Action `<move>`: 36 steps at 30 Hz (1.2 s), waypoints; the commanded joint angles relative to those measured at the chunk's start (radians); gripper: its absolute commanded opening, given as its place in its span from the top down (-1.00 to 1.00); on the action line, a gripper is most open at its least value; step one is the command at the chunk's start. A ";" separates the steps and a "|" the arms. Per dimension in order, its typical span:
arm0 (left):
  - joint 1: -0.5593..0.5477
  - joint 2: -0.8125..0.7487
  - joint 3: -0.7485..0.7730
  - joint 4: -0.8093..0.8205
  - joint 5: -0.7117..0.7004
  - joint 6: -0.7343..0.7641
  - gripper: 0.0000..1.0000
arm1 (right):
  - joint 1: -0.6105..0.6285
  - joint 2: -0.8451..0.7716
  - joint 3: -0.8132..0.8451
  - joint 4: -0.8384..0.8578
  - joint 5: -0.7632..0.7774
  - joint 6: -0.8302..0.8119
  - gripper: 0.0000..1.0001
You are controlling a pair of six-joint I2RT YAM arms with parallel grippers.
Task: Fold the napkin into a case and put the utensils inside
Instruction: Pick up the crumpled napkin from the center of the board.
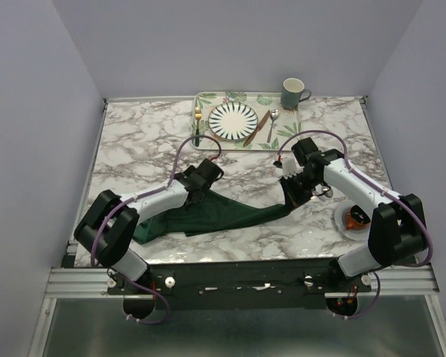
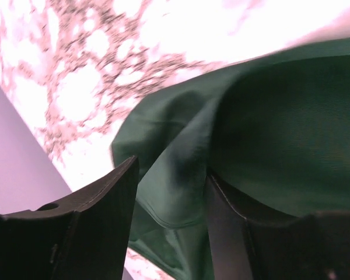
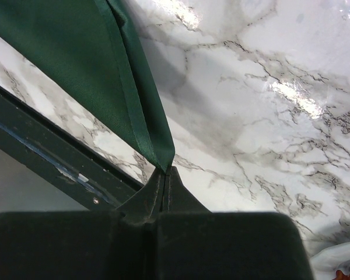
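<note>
The napkin (image 1: 215, 216) lies crumpled and unfolded on the marble surface (image 1: 134, 149), from the centre toward 8 o'clock in the top view. The right jaws are closed on its 3 o'clock corner, the hemmed tip pinched between them and held above the surface. The left jaws stand apart at the napkin's 10 o'clock edge with a raised fold of cloth between them. I cannot tell whether they press it.

At 12 o'clock sits a leaf-patterned tray (image 1: 208, 100) with a striped plate (image 1: 234, 120). The fork (image 1: 198, 119) lies at the plate's 9 o'clock, the knife (image 1: 256, 128) and spoon (image 1: 273, 123) at its 3 o'clock. A green mug (image 1: 293, 94) stands at the tray's 2 o'clock corner. A small white dish (image 1: 342, 219) sits at 4 o'clock, beside the right arm.
</note>
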 commanded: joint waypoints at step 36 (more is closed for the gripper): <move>0.402 0.032 0.193 -0.053 0.503 0.196 1.00 | 0.002 -0.019 0.039 -0.018 0.061 0.000 0.99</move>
